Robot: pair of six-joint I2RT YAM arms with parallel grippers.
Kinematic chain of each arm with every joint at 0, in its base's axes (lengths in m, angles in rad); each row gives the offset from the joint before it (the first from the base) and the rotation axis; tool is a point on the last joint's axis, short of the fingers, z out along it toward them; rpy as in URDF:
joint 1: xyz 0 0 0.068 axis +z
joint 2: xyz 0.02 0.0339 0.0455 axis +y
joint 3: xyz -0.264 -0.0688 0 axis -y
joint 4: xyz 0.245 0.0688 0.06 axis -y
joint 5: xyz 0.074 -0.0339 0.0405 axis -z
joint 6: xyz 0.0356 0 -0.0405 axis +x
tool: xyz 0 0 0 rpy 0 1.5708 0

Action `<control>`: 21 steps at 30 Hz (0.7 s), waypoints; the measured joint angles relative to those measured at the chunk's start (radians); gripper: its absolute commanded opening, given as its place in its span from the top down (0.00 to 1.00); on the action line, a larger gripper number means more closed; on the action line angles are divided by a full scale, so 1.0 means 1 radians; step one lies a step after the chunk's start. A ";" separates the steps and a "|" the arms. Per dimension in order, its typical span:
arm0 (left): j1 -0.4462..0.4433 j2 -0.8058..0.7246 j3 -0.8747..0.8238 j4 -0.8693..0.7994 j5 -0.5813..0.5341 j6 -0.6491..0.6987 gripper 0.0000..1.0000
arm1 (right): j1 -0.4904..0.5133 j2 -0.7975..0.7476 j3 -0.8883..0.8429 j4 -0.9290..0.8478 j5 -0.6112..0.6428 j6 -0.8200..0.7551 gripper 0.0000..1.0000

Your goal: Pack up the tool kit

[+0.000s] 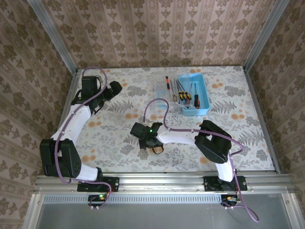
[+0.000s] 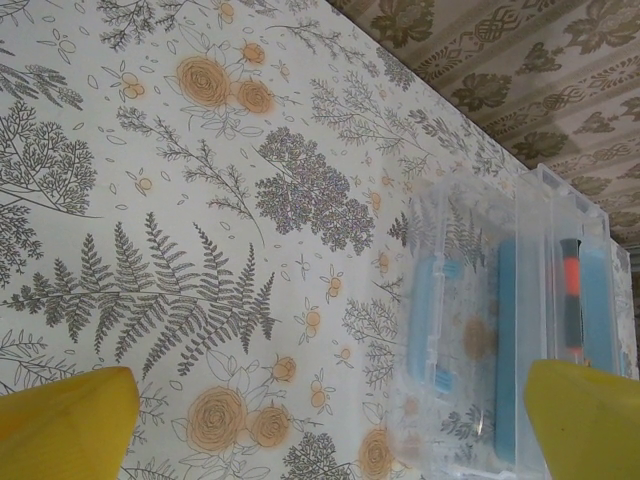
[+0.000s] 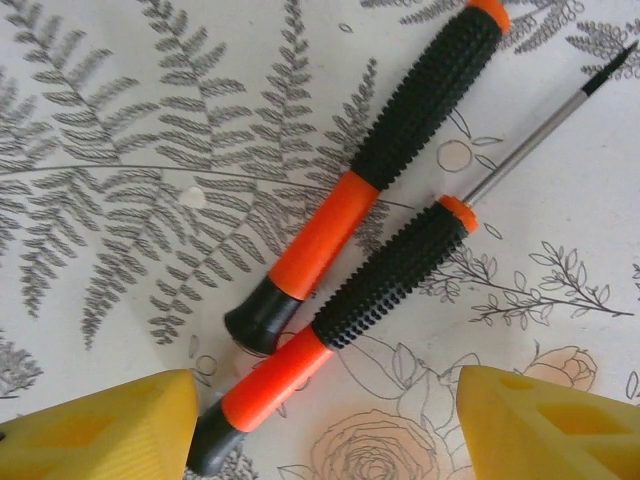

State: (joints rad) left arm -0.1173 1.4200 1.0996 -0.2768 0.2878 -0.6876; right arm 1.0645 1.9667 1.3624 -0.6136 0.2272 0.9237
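Two screwdrivers with orange and black handles lie side by side on the flowered tablecloth, the nearer one (image 3: 380, 285) and the farther one (image 3: 400, 140). My right gripper (image 3: 325, 430) hovers open just above them, and the nearer screwdriver's butt end lies close to its left finger (image 3: 100, 430). In the top view the right gripper (image 1: 145, 142) is at the table's middle front. The blue tool kit box (image 1: 206, 95) sits at the back right with several screwdrivers (image 1: 187, 95) in it and its clear lid (image 1: 164, 95) open to the left. My left gripper (image 1: 116, 89) is open and empty, left of the box (image 2: 505, 330).
One screwdriver (image 1: 167, 82) lies on the clear lid. Wallpapered walls and metal frame posts (image 1: 55, 43) close in the table on three sides. A metal rail (image 1: 157, 180) runs along the front edge by the arm bases. The right arm's purple cable (image 1: 159, 107) loops over the table's middle.
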 measured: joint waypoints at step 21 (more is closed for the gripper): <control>0.000 0.000 0.000 0.000 0.007 -0.001 0.00 | -0.032 0.058 0.067 -0.068 -0.022 -0.035 0.30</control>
State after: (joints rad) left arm -0.1173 1.4200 1.0996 -0.2768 0.2947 -0.6884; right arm 1.0325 2.0251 1.4292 -0.6811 0.2050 0.8890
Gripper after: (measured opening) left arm 0.999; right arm 0.704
